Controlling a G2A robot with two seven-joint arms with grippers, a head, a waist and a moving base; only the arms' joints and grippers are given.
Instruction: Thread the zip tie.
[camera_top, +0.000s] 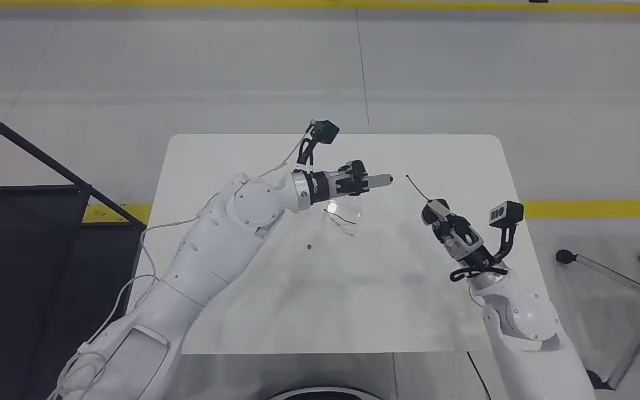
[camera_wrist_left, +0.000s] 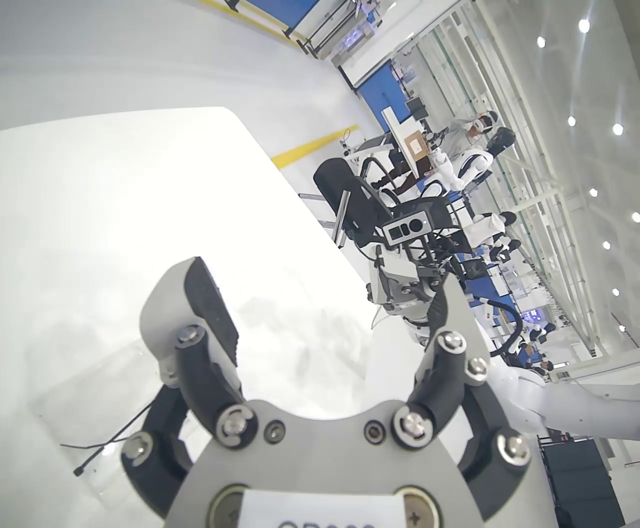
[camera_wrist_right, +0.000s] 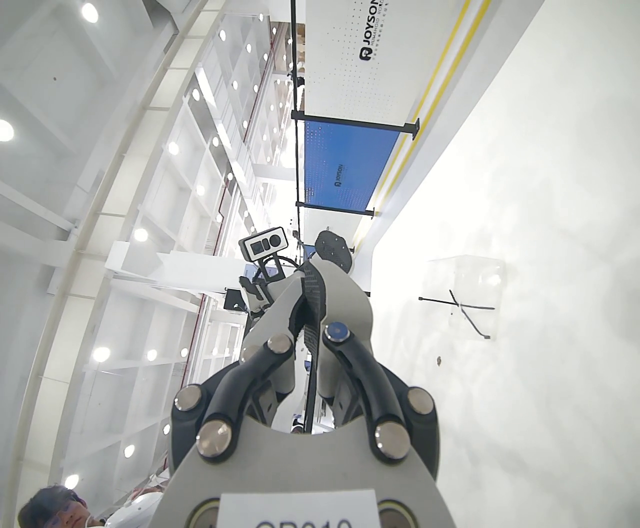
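Zip tie (camera_top: 416, 187) juts from clenched right pincer (camera_top: 432, 207) in top view; left wrist view shows left pincer (camera_wrist_left: 325, 277) released.

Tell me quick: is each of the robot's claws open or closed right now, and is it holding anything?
Left gripper: open, holding nothing.
Right gripper: closed, holding a thin black zip tie.
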